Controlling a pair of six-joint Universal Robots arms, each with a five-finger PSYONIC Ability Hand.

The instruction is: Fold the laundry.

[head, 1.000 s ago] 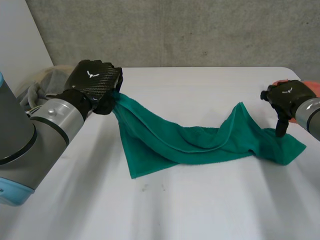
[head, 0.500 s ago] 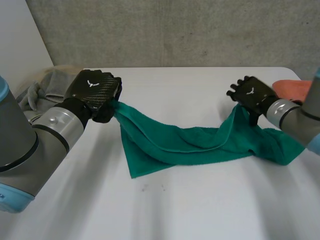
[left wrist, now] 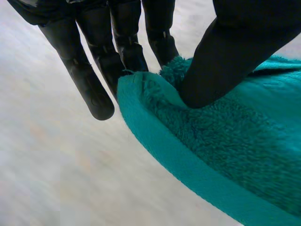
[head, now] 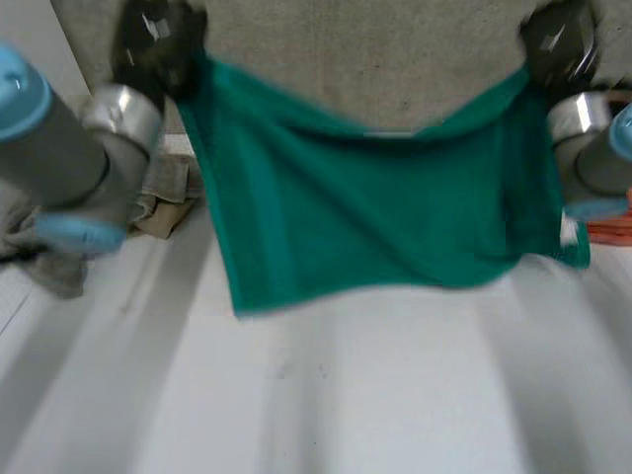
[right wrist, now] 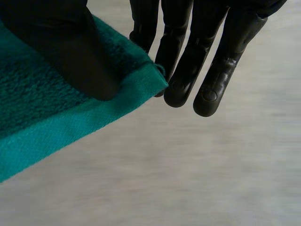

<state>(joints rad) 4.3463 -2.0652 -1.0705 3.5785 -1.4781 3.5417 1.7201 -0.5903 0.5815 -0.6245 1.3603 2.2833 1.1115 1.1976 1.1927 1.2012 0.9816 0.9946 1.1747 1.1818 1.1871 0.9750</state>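
Behind the white worktop you have a grey concrete wall. At the left edge of the head view a heap of pale grey and beige cloth lies on the worktop, just beside the left arm. In the upper left corner the left hand is raised high and pinches one top corner of the green towel. Its wrist view shows you the thumb pressing the fleecy corner against the straight fingers, right by the hemmed edge. The towel hangs spread between the two hands across the middle of the frame. Its top edge sags in the centre and its lower edge slants, lowest at the left. You cannot tell whether that edge touches the worktop. In the upper right corner the right hand holds the other top corner. In its wrist view the thumb clamps the cloth against the fingers, with the hem at the fingertips. At the right edge, by the right arm, an orange cloth lies on the worktop.
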